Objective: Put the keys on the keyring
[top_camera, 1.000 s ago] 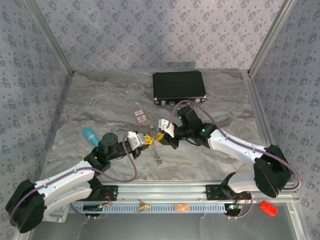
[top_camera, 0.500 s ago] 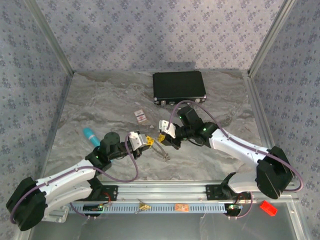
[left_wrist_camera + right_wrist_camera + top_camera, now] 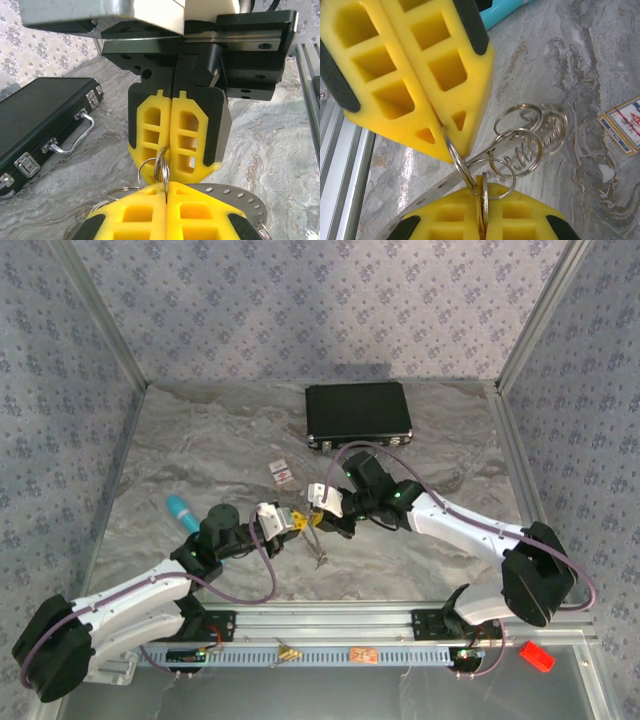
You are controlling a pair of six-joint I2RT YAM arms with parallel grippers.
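Note:
My two grippers meet tip to tip above the middle of the table. My left gripper (image 3: 294, 520) (image 3: 166, 186) is shut on the edge of the keyring (image 3: 161, 167) (image 3: 456, 157), a silvery split ring. My right gripper (image 3: 319, 508) (image 3: 483, 189) is shut on a thin flat key (image 3: 483, 197), seen edge-on, which touches that ring. Several more rings and a silvery lettered blade (image 3: 522, 150) hang off it, and this bunch (image 3: 318, 552) dangles below the fingers. The right fingers (image 3: 172, 130) face my left wrist camera. The left fingers (image 3: 420, 75) face the right one.
A black case (image 3: 358, 412) (image 3: 35, 120) lies at the back of the table. A red-and-white tag (image 3: 282, 472) (image 3: 622, 122) lies left of centre and a teal object (image 3: 180, 508) (image 3: 502, 7) further left. A metal rail (image 3: 330, 625) runs along the near edge.
My right arm has turned its gripper slightly. The hanging bunch swung right and came back. Both grippers have stayed shut.

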